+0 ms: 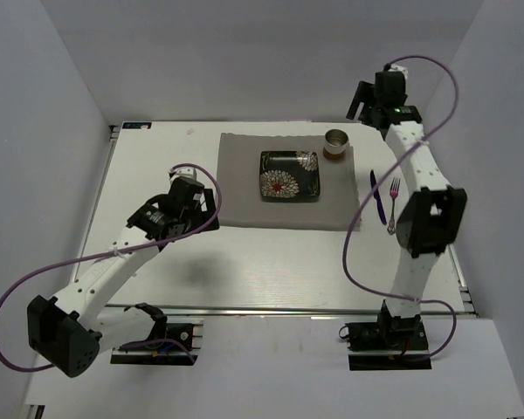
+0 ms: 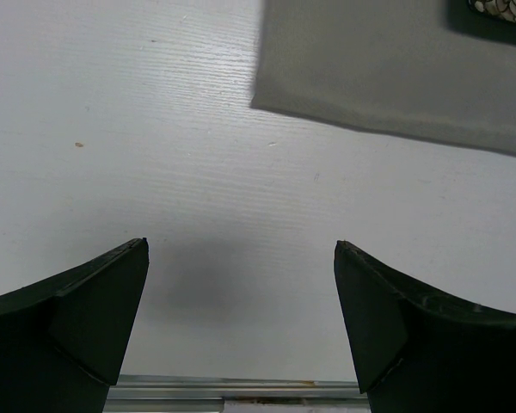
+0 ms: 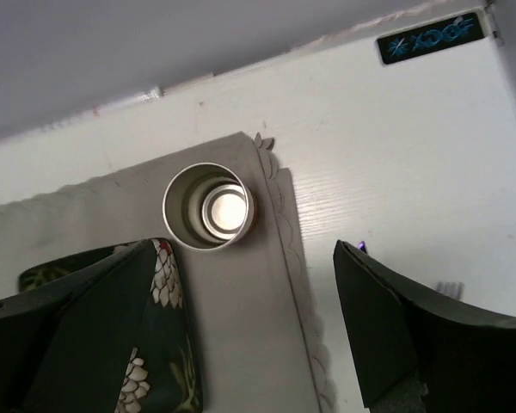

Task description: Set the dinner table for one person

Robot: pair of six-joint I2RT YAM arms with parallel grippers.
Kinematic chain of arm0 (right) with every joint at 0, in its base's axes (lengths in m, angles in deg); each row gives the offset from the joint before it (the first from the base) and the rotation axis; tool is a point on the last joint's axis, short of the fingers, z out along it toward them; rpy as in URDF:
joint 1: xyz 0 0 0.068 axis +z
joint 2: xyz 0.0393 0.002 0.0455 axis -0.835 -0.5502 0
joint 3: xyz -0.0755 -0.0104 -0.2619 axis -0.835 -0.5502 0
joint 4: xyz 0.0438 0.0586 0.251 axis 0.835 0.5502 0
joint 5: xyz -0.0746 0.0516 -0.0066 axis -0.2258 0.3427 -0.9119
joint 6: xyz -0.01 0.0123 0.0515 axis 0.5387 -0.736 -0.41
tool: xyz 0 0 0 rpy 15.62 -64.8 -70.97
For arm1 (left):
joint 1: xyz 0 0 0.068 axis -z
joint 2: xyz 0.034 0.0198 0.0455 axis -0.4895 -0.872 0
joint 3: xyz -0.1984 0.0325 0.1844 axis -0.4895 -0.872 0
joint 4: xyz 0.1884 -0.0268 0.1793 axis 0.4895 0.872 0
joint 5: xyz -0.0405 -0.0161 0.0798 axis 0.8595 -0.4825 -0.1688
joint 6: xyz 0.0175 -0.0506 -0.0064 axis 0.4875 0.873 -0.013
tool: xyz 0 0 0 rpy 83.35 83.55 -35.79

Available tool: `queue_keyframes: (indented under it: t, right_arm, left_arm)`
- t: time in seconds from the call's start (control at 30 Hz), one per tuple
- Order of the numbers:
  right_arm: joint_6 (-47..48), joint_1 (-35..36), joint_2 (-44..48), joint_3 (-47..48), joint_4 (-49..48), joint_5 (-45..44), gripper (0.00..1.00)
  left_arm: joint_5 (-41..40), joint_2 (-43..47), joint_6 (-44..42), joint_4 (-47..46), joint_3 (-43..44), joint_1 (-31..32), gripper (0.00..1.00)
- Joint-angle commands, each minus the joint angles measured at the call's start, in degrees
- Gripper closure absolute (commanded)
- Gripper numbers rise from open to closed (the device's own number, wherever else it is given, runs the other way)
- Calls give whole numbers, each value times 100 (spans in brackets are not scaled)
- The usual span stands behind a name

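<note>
The dinner table (image 1: pixel 271 266) is a wide white top with a grey placemat (image 1: pixel 244 188) at its middle. A dark square plate with a white flower pattern (image 1: pixel 289 175) lies on the mat, and a metal cup (image 1: pixel 336 144) stands upright at the mat's far right corner. Right of the mat on the bare top lie a blue knife (image 1: pixel 377 196) and a fork (image 1: pixel 393 205). My right gripper (image 3: pixel 244 245) hangs open high above the cup (image 3: pixel 208 217), holding nothing. My left gripper (image 2: pixel 241 243) is open over bare table (image 2: pixel 155 129) near the mat's near left corner (image 2: pixel 275 95).
A metal rail (image 2: pixel 241 391) runs along the near edge below my left fingers. White walls close in the table on three sides. A small dark label (image 3: pixel 430 36) sits at the far table corner. The right arm (image 1: pixel 424 218) arches over the knife and fork.
</note>
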Motion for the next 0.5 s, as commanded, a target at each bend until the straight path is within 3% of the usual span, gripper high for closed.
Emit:
queue_keyframes:
  t: [0.0, 0.3, 0.47]
  right_arm:
    - [60, -179, 1043, -767, -305, -26, 11]
    - [-150, -496, 3715, -4281, -991, -395, 11]
    - [-309, -672, 4621, -4961, -982, 44, 11]
  left_arm:
    - [-70, 338, -2, -25, -46, -15, 2]
    - [-184, 558, 51, 63, -28, 37, 2]
    - [-105, 628, 24, 19, -55, 90, 2]
